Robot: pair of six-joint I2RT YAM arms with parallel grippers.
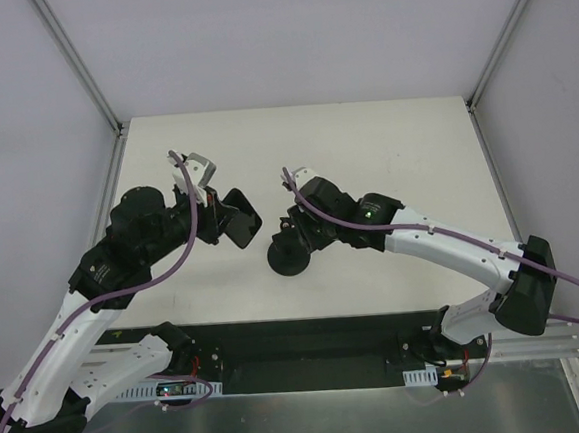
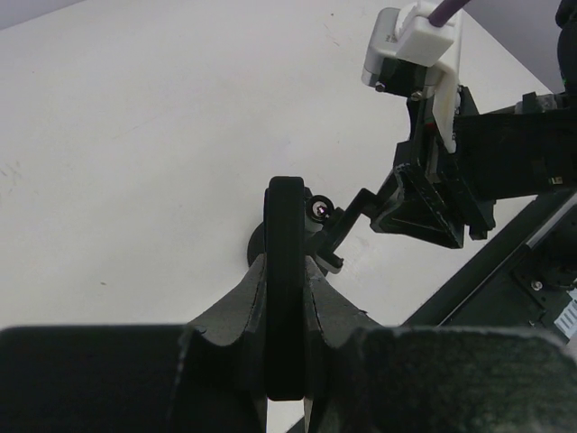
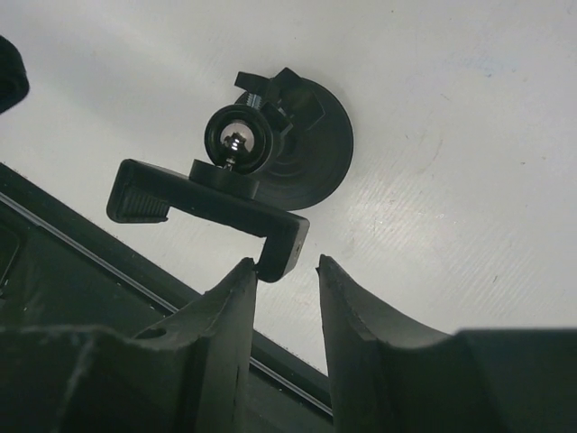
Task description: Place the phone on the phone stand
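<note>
Two arms reach in over the big white table (image 1: 365, 150), and pretty much everything that matters is packed into the gap between them. The left gripper (image 2: 285, 271) is clamped on the slim flat all-black smartphone (image 2: 285, 212), which is pinched across its two faces. From the left wrist it's seen edge-on, with its long axis running out past the fingertips.

The small black phone stand with the round disc base (image 3: 302, 149) is parked on the table just beyond the phone's far end and a touch to the right. So the phone is aimed roughly at it, and no contact can be made out. From overhead the stand is found to the right of the left gripper and a bit closer to the arm bases. It's tucked right by the right gripper (image 3: 284, 268), so the right arm is easily the nearer one.

That gripper's fingers are spread apart, with one end of the little clamp bracket (image 3: 207, 203) poking in at the gap between the tips. Whether it's actually being touched can't be settled.

Best guess: only a short carry to the right is needed, and it all hinges on the phone being lined up with the bracket
</note>
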